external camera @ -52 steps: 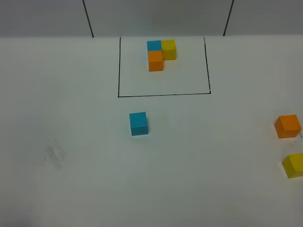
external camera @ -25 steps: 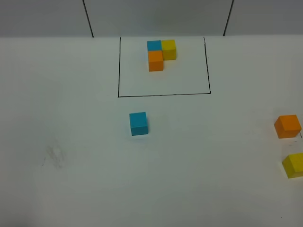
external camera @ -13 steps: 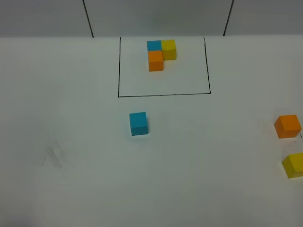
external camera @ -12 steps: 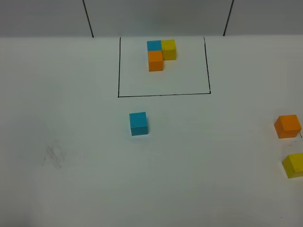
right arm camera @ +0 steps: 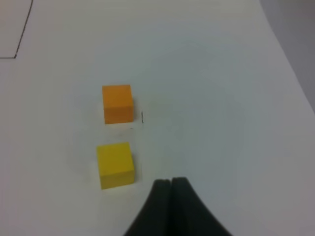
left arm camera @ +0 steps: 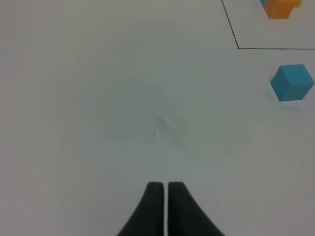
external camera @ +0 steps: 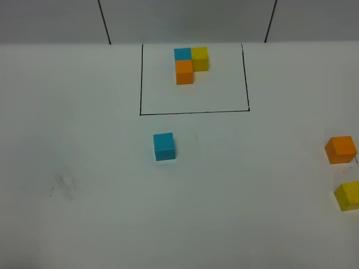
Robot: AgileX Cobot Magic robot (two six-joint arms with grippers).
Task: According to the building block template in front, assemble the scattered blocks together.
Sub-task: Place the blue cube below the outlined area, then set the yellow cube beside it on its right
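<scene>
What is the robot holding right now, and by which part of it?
Nothing. The left gripper and right gripper are both shut and empty; the scattered blue cube, orange cube and yellow cube sit untouched.

On a white table [external camera: 112,224], the building block template [external camera: 189,64] sits inside a black drawn rectangle [external camera: 193,112]: blue and yellow side by side, orange touching the blue's near face. A loose blue cube [external camera: 164,146] lies just outside the frame's near line. An orange cube [external camera: 340,149] and a yellow cube [external camera: 348,195] rest close together at the right edge.
</scene>
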